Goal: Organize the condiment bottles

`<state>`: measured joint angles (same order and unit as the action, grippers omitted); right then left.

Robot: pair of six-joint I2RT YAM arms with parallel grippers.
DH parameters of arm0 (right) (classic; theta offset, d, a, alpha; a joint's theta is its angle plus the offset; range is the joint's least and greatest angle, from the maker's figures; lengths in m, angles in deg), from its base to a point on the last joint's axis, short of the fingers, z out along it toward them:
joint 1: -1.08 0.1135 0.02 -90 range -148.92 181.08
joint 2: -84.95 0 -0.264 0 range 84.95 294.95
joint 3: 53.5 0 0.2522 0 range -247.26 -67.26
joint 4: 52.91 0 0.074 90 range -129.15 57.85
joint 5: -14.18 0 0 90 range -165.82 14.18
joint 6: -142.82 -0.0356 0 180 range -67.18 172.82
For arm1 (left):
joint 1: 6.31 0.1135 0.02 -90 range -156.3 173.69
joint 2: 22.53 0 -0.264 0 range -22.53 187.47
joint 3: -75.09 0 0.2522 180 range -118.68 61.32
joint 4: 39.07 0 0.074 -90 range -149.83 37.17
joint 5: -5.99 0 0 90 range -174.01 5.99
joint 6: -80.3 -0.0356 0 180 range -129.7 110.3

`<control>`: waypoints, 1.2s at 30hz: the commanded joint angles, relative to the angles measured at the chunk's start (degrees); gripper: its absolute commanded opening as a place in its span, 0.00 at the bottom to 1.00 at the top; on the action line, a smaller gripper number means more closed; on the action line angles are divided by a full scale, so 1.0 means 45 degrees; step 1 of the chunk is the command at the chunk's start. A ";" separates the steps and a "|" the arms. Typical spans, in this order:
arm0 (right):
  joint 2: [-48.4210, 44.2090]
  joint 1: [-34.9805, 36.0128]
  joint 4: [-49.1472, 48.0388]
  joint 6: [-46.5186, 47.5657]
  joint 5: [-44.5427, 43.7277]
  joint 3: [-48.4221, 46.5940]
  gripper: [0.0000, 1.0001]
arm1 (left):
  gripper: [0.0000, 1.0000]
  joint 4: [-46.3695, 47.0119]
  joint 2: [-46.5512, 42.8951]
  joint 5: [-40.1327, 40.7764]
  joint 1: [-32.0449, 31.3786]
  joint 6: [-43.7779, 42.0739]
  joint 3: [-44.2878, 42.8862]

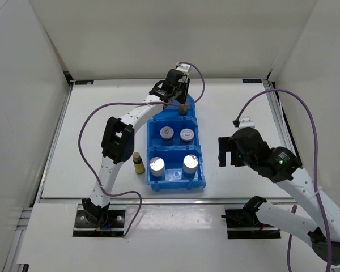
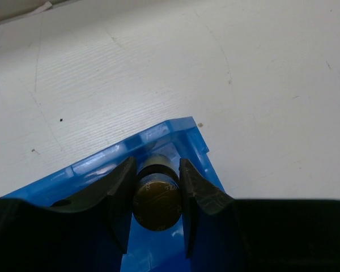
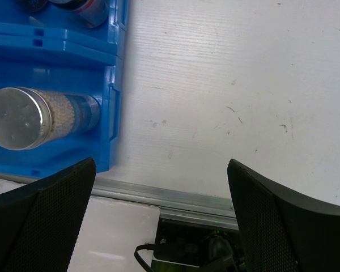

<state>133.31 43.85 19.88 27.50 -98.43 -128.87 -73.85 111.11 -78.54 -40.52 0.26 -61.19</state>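
We find no legible text. Reddish label marks on the white jars (image 1: 167, 132) too small to read; faint marks on the gold-capped bottle (image 2: 156, 203) blurred, unreadable to us.

Left gripper (image 2: 156, 174), stretched far forward, is clamped; right gripper (image 3: 161, 165) gapes wide.

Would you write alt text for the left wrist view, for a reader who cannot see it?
The left tool is shut on a small dark gold-capped bottle at the end of a blue bin. The white table stretches beyond.
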 commanded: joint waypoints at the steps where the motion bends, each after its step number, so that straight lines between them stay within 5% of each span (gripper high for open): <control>1: -0.0043 -0.0030 -0.0069 -0.0154 -0.0288 0.0194 1.00 | 0.11 0.0862 -0.0714 -0.0045 0.0065 0.0151 0.0252; 4: 0.0074 -0.0030 -0.0070 -0.0154 -0.0288 0.0194 1.00 | 0.39 0.0862 -0.0714 -0.0045 0.0065 0.0268 0.0254; 5: 0.0074 -0.0030 -0.0070 -0.0154 -0.0288 0.0194 1.00 | 0.73 0.0862 -0.0714 -0.0045 0.0065 0.0268 0.0254; 8: 0.0191 -0.0030 -0.0070 -0.0154 -0.0288 0.0194 1.00 | 1.00 0.0862 -0.1027 -0.0045 0.0065 0.0133 0.0254; 15: 0.0308 -0.0030 -0.0187 -0.0154 -0.0288 0.0311 1.00 | 1.00 -0.0172 -0.2878 0.0813 0.0065 -0.0766 -0.0391; 19: 0.0445 -0.0030 -0.0187 -0.0154 -0.0288 0.0311 1.00 | 1.00 -0.0174 -0.5805 0.2257 -0.0092 -0.1177 0.2122; 23: 0.0562 -0.0030 -0.0303 -0.0154 -0.0288 0.0427 1.00 | 1.00 0.1321 -1.0560 0.3625 -0.0424 -0.1294 0.7331; 27: 0.0679 -0.0030 -0.0421 -0.0038 -0.0151 0.0428 1.00 | 1.00 0.3924 -1.5042 0.4096 -0.0892 -0.0693 1.4859; 30: 0.0914 -0.0030 -0.0421 -0.0037 -0.0034 0.0428 1.00 | 1.00 0.4455 -1.7307 0.4096 -0.0892 -0.0124 1.7821; 36: 0.1304 -0.0030 -0.0421 0.0080 0.0220 0.0428 1.00 | 1.00 0.5625 -1.8390 0.5652 -0.1438 0.1555 2.0114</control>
<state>139.02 43.85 19.31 27.72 -97.76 -126.99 -54.17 29.89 -59.00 -45.33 2.29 26.82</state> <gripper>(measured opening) 0.998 0.998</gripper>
